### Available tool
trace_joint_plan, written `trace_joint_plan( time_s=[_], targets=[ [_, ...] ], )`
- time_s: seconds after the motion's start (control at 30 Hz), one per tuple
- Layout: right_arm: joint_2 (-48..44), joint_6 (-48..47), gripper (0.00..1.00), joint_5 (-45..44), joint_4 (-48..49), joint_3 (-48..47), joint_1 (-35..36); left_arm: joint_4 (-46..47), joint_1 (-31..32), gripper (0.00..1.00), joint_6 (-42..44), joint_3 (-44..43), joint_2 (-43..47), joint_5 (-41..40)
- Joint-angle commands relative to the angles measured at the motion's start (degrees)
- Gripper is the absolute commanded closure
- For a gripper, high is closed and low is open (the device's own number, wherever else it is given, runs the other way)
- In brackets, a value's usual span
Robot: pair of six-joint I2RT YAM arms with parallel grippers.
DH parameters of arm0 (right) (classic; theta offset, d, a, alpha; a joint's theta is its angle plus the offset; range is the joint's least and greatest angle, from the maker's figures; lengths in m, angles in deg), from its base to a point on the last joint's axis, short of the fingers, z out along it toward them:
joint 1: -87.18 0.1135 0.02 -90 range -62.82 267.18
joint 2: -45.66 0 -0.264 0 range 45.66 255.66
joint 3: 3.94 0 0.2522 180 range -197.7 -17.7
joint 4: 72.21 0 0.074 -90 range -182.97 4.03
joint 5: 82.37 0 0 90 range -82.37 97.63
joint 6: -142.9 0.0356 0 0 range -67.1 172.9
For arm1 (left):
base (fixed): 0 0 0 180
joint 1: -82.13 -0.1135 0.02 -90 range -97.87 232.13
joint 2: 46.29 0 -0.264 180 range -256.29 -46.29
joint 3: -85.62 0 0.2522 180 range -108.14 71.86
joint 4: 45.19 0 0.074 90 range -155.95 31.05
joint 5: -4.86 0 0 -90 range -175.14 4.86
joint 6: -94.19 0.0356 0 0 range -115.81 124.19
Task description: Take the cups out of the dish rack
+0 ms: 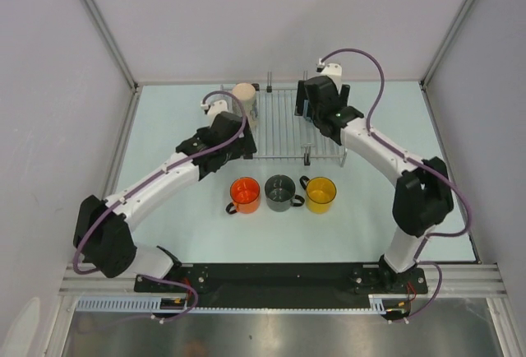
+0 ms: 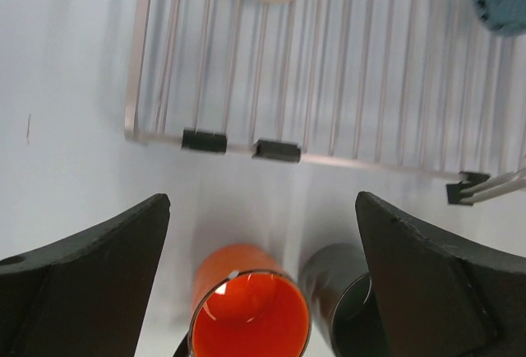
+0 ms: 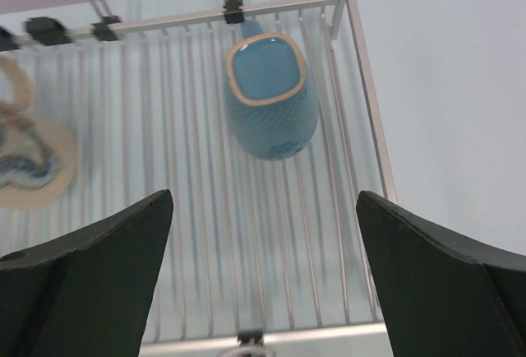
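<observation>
The silver wire dish rack [image 1: 279,131] lies at the back middle of the table. The cream-beige cup [image 1: 244,94] stands at its back left corner. The light blue cup [image 3: 271,98] stands upside down on the bars near the rack's right edge; my right arm hides it in the top view. The orange cup [image 1: 245,195], dark grey cup [image 1: 279,192] and yellow cup [image 1: 320,195] stand in a row on the table in front of the rack. My left gripper [image 2: 263,275] is open and empty above the orange cup [image 2: 251,312]. My right gripper [image 3: 263,275] is open and empty above the rack [image 3: 164,209].
The table is walled at the left, back and right. In the left wrist view the rack's front rail with black feet [image 2: 204,140] lies beyond the orange cup and dark grey cup [image 2: 337,283]. The cream-beige cup [image 3: 29,155] shows at the left of the right wrist view.
</observation>
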Motion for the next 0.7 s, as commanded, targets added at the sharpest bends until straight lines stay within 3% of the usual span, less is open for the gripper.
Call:
trace_joint_plan(
  time_s=[0.0,0.37,0.67],
  targets=[
    [5.7,-2.1,0.0,0.1,1.7,-5.4,-3.0,1.8,0.3,0.0,-4.5,5.9,6.2,2.0],
    [15.9,-5.9,0.0,-0.9,4.5,-13.9,-3.5,2.7,0.5,0.0,-4.5,14.9,18.6,1.8],
    [21.8,-8.0,0.0,-3.6,5.7,-16.9,-3.1,2.5,0.5,0.0,-3.5,16.4,17.9,2.6]
  ],
)
